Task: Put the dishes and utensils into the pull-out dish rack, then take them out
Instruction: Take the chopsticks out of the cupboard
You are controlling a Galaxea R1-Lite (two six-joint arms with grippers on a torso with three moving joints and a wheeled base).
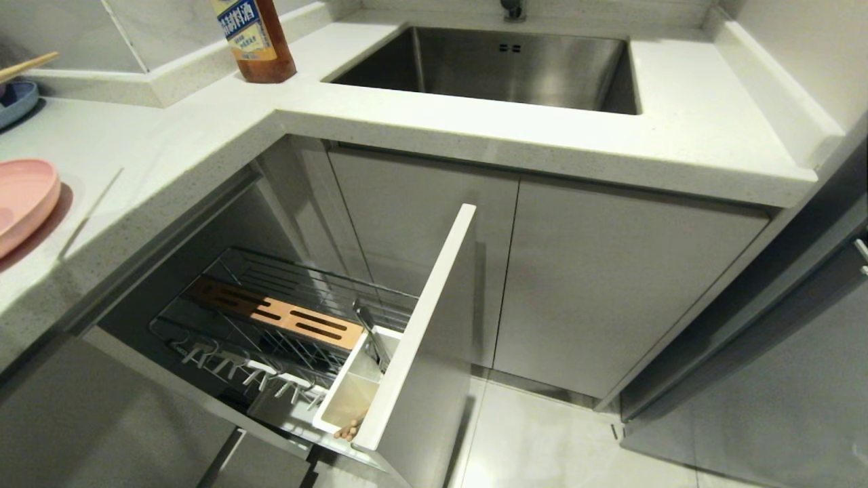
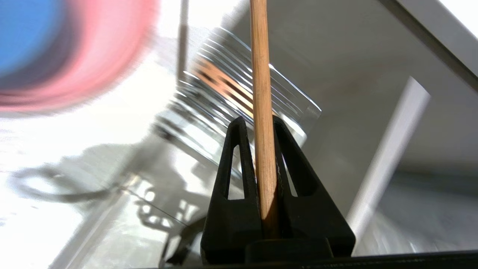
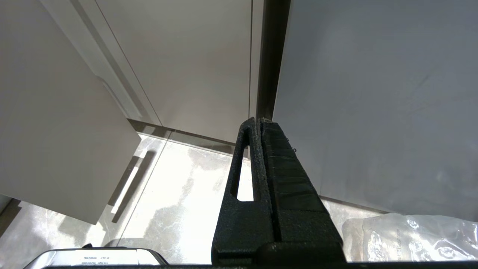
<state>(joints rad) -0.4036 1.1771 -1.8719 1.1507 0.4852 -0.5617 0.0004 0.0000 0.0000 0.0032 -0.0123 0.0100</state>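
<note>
The left claw [image 2: 257, 123] is clamped tight on a single wooden chopstick [image 2: 261, 112], which runs up between its two black fingers [image 2: 233, 175] and well past their tips. In its wrist view the claw hangs above the pulled-out dish rack [image 1: 285, 318], with the pink plate [image 2: 112, 56] blurred off to one side. From the head view neither arm shows. The rack stands open under the tabletop [image 1: 169, 149], its wooden strip [image 1: 278, 315] lying across the wires. The white cup [image 1: 352, 393] sits at the front panel [image 1: 420, 325], with a metal utensil handle [image 1: 369, 329] leaning out of it and wooden tips [image 1: 349, 428] at its near end. The pink plate [image 1: 24, 200] rests on the tabletop at far left. The right claw [image 3: 259, 121] is closed with nothing in it, down near the floor [image 3: 179, 194] by the cabinet doors.
</note>
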